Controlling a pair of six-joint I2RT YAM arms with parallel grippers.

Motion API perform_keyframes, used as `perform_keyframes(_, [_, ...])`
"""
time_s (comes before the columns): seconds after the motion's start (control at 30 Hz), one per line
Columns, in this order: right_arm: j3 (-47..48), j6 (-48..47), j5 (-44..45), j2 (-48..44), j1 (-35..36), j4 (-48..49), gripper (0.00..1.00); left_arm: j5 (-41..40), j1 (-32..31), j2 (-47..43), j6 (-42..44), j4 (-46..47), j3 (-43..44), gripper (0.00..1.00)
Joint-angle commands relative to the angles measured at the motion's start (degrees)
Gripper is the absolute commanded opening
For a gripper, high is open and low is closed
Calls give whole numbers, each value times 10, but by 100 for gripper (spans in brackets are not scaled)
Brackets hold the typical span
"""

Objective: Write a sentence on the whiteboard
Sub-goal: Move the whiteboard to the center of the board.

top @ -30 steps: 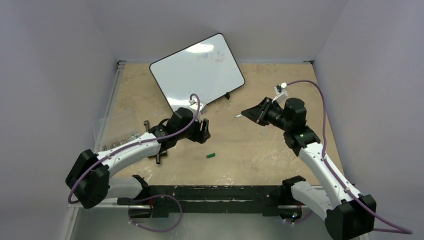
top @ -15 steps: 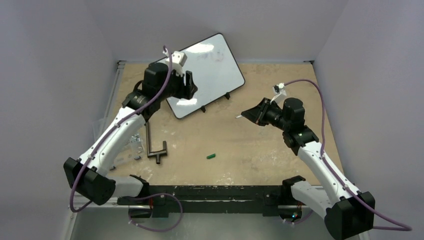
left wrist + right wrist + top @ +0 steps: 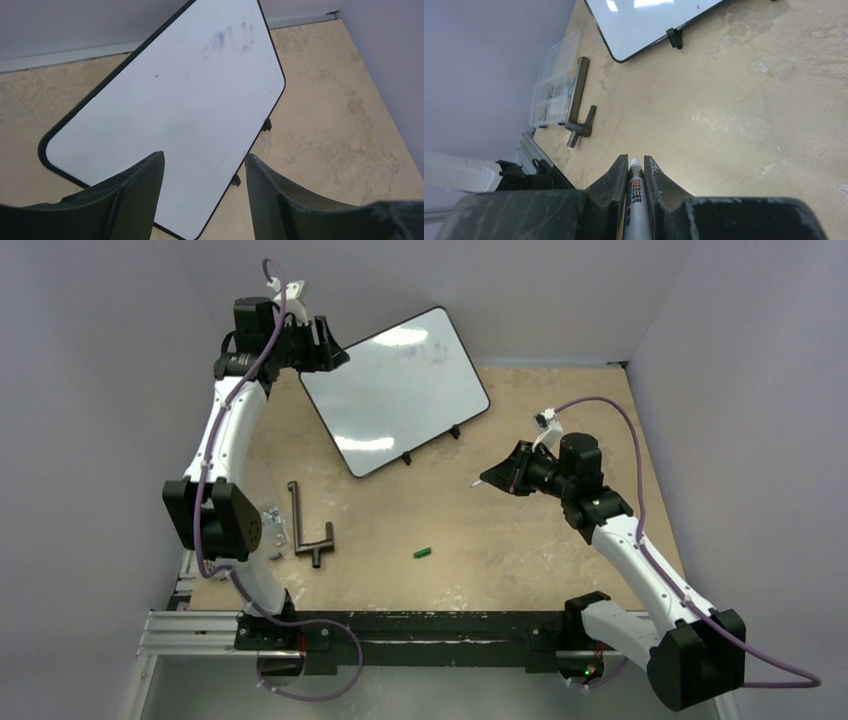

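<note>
Whiteboard (image 3: 400,390) just ahead of left pincer (image 3: 335,348)

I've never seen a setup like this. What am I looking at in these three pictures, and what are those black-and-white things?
Those are two robot arms, bolted to the near edge of a table. The wide picture looks down from above and behind them. The other two come from small cameras on each wrist, so each shows that arm's own two fingers. The left gripper is open and empty, raised beside the far left corner of the whiteboard, which is propped on small black feet and shows only faint smudges, no writing. The right gripper is shut on a marker. On the table lie a dark T-shaped metal tool, a small green piece, perhaps the marker's cap, and a clear plastic box.
</note>
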Motion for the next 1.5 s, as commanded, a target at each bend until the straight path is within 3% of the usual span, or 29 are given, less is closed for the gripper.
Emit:
perform_keyframes(0.0, [22,-19,-49,-17,-1,23,0,121,11,93,43,-23,124,60])
perform_keyframes(0.27, [25,-35,-65,-15,-1,30,0,203,54,230,24,-3,266,60])
perform_keyframes(0.73, [41,-45,-70,51,-1,45,0,268,111,392,-72,94,382,60])
perform_keyframes(1.17, [45,-47,-78,82,-1,50,0,378,117,415,-100,135,335,50])
perform_keyframes(1.47, [45,-49,-80,70,-1,43,0,329,117,393,-39,90,297,51])
